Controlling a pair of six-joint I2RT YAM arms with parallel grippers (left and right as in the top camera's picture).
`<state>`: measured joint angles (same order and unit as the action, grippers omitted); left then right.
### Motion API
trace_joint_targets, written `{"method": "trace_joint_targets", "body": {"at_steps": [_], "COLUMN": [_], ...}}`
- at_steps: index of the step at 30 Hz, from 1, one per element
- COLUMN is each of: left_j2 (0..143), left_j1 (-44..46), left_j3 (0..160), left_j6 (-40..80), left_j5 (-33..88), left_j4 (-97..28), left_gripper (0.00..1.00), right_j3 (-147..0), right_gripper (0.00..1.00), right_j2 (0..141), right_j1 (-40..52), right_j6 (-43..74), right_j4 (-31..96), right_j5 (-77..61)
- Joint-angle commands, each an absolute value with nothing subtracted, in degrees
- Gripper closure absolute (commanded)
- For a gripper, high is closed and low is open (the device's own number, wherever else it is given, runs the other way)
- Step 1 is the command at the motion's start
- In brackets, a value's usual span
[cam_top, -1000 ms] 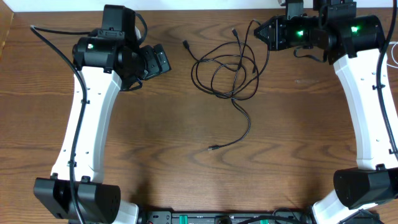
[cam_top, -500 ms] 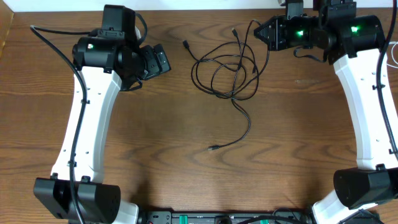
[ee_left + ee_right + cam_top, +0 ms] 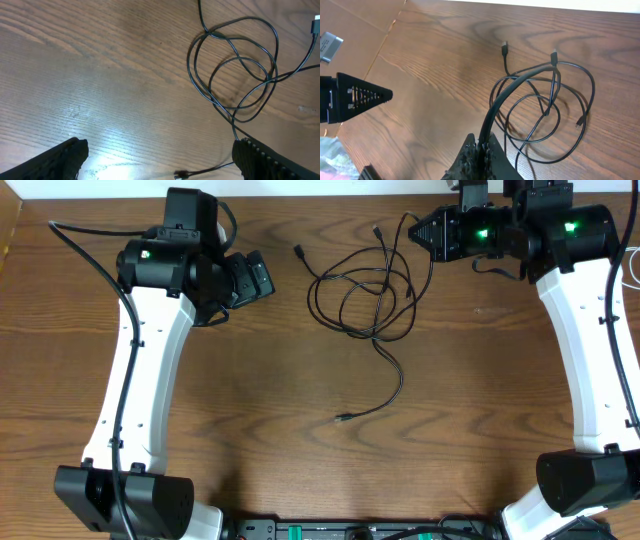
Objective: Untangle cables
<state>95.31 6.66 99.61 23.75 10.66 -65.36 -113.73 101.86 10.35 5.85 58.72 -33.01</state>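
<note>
**Overhead status: right gripper (image 3: 421, 230) clamping the cables (image 3: 365, 292), left gripper (image 3: 264, 277) released**

The right gripper (image 3: 482, 150) is pinching one black strand of the cables (image 3: 545, 100) between its closed fingertips (image 3: 470, 161). In the right wrist view the strand is rising straight out of the tips and arcing ahead into the loops. The rest of the cables are lying on the wooden table (image 3: 250, 380) just ahead of this gripper as a loose tangle of overlapping black loops. Two small plug ends (image 3: 505, 48) are resting beyond the loops, on the far side from the tips.

The left gripper (image 3: 160, 170) is standing wide open and gripping nothing. Its two fingers (image 3: 60, 157) are sitting at the lower corners of the left wrist view. The cables (image 3: 235, 75) are lying ahead of it, toward its right-hand finger and apart from both. One tail is trailing out of the loops, and its plug (image 3: 179, 174) is showing between the open fingers at the lower edge.
</note>
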Motion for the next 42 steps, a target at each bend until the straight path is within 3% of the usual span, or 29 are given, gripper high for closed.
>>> {"method": "trace_joint_targets", "body": {"at_steps": [1,20,27,42], "left_j2": [95.5,95.5,95.5,95.5], "left_j1": [6.8,6.8,6.8,6.8], "left_j3": [99.4,99.3,99.3,99.3], "left_j6": [23.7,23.7,23.6,23.7], "left_j5": [11.2,11.2,11.1,11.1], "left_j4": [-65.3,-63.7,-63.8,-63.8], "left_gripper": [0.02,0.02,0.02,0.02], "right_j3": [-113.6,-112.8,-112.6,-112.6], "right_gripper": [0.99,0.99,0.99,0.99], "right_j2": [102.0,105.0,111.7,111.9], "right_j1": [10.1,10.2,11.0,11.3], "right_j6": [5.9,5.9,5.2,4.6], "right_j4": [58.8,58.7,58.5,58.1], "right_j5": [-33.6,-24.5,-24.8,-24.8]}}
